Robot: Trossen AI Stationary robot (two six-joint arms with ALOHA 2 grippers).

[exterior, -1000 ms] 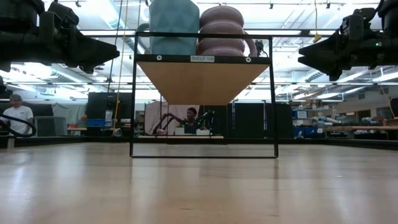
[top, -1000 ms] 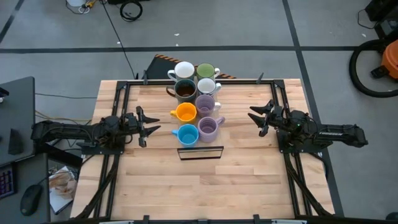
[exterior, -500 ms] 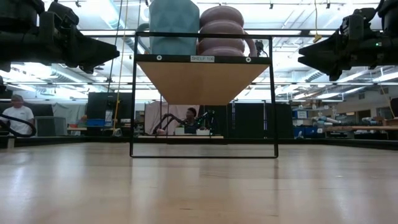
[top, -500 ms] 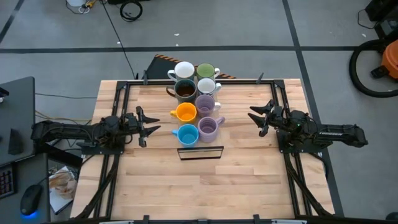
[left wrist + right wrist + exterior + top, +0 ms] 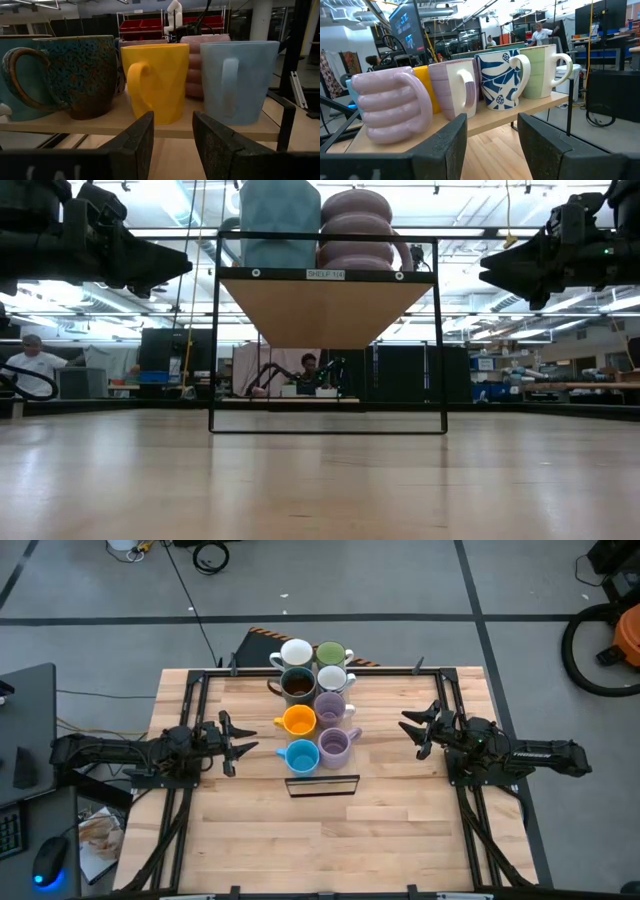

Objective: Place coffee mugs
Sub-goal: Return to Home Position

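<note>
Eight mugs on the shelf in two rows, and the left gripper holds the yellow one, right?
No: the left gripper holds nothing. The high view shows it open, beside the shelf, apart from the yellow mug. The rest is right.

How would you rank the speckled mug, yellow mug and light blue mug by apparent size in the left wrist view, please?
1. speckled mug, clearly widest.
2. light blue mug.
3. yellow mug, slightly narrower; camera nearness makes these last two unsure.
</note>
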